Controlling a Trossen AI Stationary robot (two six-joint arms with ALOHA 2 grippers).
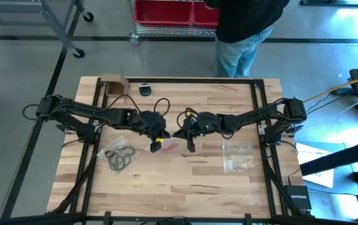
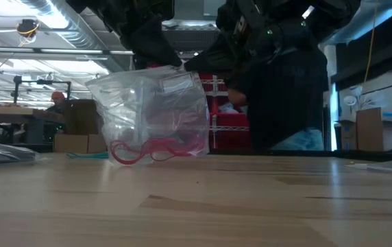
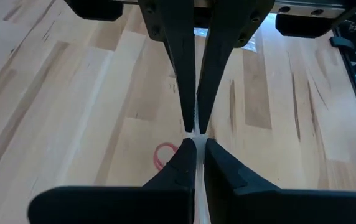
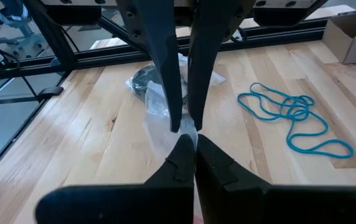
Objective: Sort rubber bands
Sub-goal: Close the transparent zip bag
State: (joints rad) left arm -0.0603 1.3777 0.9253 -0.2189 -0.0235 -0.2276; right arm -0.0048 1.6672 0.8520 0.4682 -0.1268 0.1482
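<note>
Red, thin, floppy rubber bands (image 2: 151, 149) lie inside the clear plastic zip bag (image 2: 151, 113), both end effectors, left (image 1: 157, 142) and right (image 1: 180, 133), clenched on its rim at twelve o'clock; they're light and limp, so pinch a strand.

person (image 1: 245, 25) cut off above the waist (high view); both arms' upper parts cropped

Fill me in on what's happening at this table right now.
Both arms meet at the table's middle, holding a clear zip bag upright between them. The left hand and the right hand are each shut on the bag's top edge. Red rubber bands lie in its bottom. Black rubber bands sit in another bag on the left, teal rubber bands lie loose, and an empty-looking bag rests to the right.
</note>
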